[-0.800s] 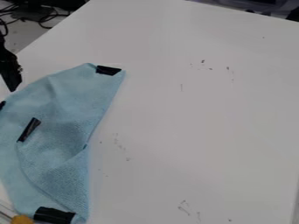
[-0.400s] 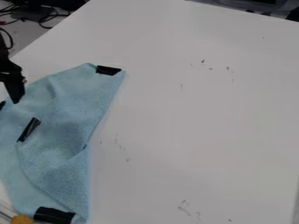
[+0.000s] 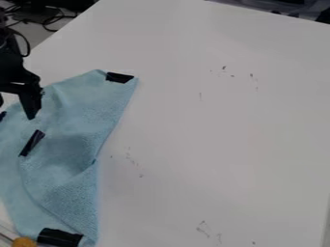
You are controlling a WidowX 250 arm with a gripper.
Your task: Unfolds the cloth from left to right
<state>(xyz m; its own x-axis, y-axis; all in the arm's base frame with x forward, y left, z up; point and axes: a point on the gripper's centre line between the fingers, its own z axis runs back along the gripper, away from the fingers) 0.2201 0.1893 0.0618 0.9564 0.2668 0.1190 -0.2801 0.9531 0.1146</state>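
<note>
The black gripper [image 3: 15, 110] is at the left edge, above the upper left part of the blue cloth. Its fingers stand apart, so it is open, with nothing visibly held between them. The cloth [image 3: 71, 144] lies on the left side of the table, partly folded over itself, with creases through its middle. Black tape marks its top corner [image 3: 120, 77] and its bottom end [image 3: 59, 237]. Another strip of tape [image 3: 32, 143] lies on the cloth just below the gripper.
A white table [image 3: 213, 125] with small dark scuffs extends to the right of the cloth. An orange-yellow round object [image 3: 24, 242] is at the bottom left, beside the lower tape. Dark cables [image 3: 48, 21] lie beyond the table's upper left edge.
The gripper has come further into view from the left edge, moving right and slightly down over the cloth. The cloth has kept its place and shape.
</note>
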